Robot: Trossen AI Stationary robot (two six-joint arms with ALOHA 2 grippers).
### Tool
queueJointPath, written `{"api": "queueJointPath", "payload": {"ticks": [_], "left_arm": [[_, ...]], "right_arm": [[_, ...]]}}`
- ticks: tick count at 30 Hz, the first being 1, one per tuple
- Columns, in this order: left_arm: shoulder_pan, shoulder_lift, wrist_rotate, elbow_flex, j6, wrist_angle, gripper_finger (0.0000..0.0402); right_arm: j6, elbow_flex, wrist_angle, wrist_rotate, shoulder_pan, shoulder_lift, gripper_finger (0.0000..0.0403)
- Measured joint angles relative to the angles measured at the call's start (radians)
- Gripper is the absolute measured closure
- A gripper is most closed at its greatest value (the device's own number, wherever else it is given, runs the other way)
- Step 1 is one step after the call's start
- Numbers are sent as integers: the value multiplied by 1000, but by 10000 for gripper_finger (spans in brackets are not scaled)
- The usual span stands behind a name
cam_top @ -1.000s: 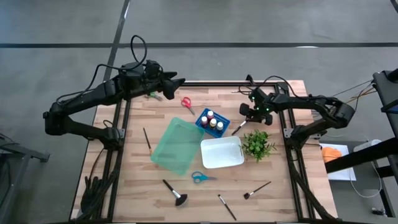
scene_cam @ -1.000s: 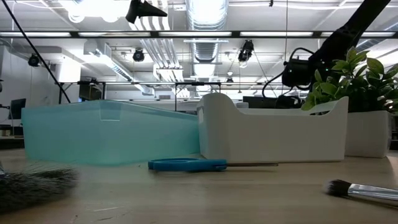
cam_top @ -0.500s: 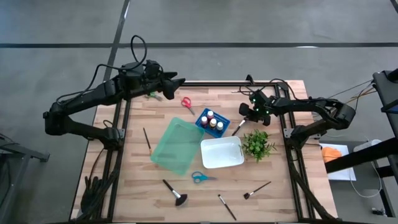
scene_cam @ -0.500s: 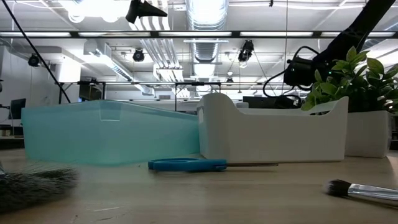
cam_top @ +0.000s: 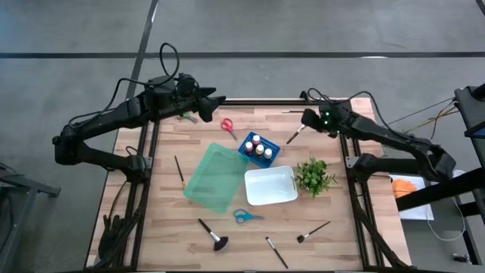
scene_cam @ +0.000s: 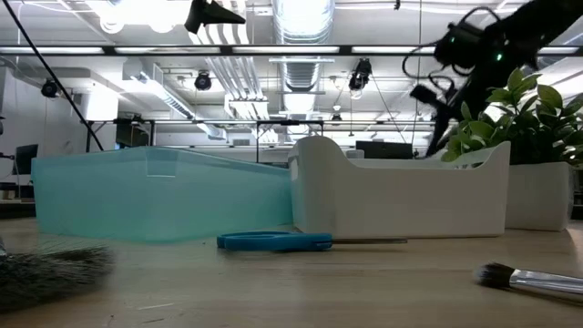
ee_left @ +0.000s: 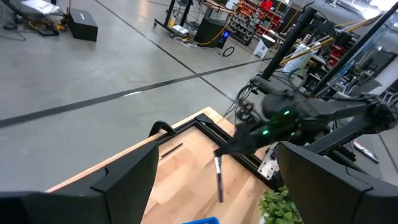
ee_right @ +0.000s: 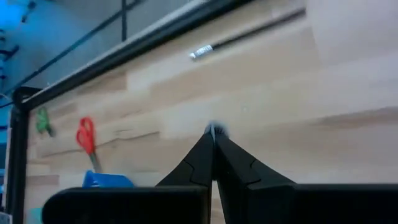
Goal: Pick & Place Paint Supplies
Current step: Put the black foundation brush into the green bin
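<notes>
We see the right gripper (cam_top: 306,122) pinching a slim brush (cam_top: 294,134) above the table (cam_top: 341,227); the left gripper (cam_top: 214,99) hangs spread wide.

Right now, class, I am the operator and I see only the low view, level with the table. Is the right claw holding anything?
Observer: Yes. The right claw is shut on a brush, which hangs above the far side of the table.
Operator: And the left claw?
Observer: The left claw is open over the far left corner, holding nothing.
Operator: Is anything in the white bin?
Observer: From above, the white bin looks empty.
</notes>
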Motion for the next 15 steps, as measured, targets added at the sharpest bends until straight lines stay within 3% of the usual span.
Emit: {"api": "queueJointPath", "payload": {"ticks": [6,11,15], "left_arm": [[1,0,-3,0,7,0,64],[2,0,-20,0,34,0,64],[3,-2,-43,0,50,0,64]], "right_arm": [[-112,148,-141,74,-2,-83,396],[-147,270,-149,8,30,-83,396],[-148,355,-148,-34,118,-31,396]]}}
